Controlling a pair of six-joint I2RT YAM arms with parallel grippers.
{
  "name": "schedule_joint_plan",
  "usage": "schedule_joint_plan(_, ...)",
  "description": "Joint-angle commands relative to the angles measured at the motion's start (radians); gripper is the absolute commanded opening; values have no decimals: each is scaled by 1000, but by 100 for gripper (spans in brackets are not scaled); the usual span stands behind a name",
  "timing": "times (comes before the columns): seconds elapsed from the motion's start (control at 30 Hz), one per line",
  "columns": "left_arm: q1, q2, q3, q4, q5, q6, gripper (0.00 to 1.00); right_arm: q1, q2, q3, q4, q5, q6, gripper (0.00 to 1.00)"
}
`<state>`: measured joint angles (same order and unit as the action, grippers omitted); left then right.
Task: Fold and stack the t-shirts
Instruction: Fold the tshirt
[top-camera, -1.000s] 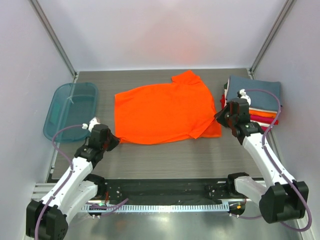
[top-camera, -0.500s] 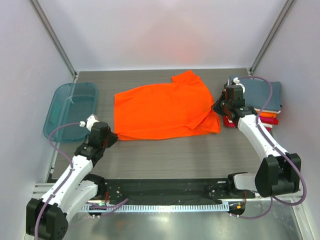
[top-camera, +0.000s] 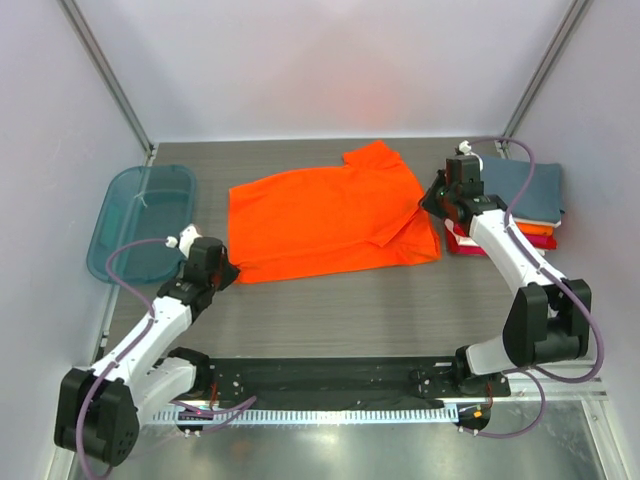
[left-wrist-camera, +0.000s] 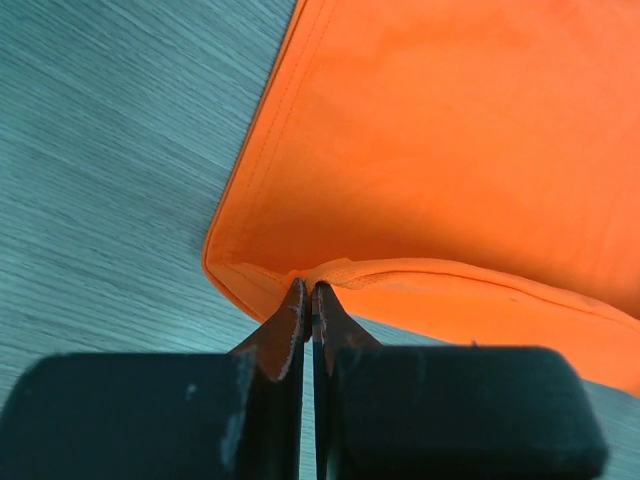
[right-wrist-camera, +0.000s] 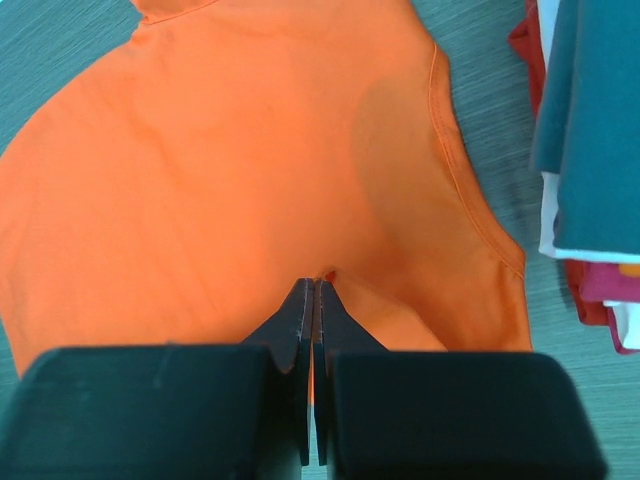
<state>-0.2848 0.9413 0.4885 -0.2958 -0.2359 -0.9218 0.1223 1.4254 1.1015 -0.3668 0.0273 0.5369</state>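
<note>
t-shirt (top-camera: 320, 215), orange, left claw (left-wrist-camera: 311, 291) pinching hem, right claw (right-wrist-camera: 316, 286) perhaps sleeve

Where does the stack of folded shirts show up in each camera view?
Top external: the stack of folded shirts sits at the right side, at mid-height in the picture.
Left wrist: not in it.
Right wrist: along the upper right edge, with the slate shirt on top.
Shared landmark: the orange t-shirt shows in all three views and lies just left of the stack.

left gripper (left-wrist-camera: 308, 292) pinched closed, right gripper (right-wrist-camera: 315, 287) pinched closed, arms reaching forward
</note>
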Motion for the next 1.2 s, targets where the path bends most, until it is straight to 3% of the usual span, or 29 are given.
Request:
schedule_joint_plan(0.0,4,39,56,38,-22,38,0,-1,23,63,20,-9,-26,1)
schedule_joint_plan(1.17,41,159,64,96,-65,-28,0,-1,239,227,12,-50,-29,1)
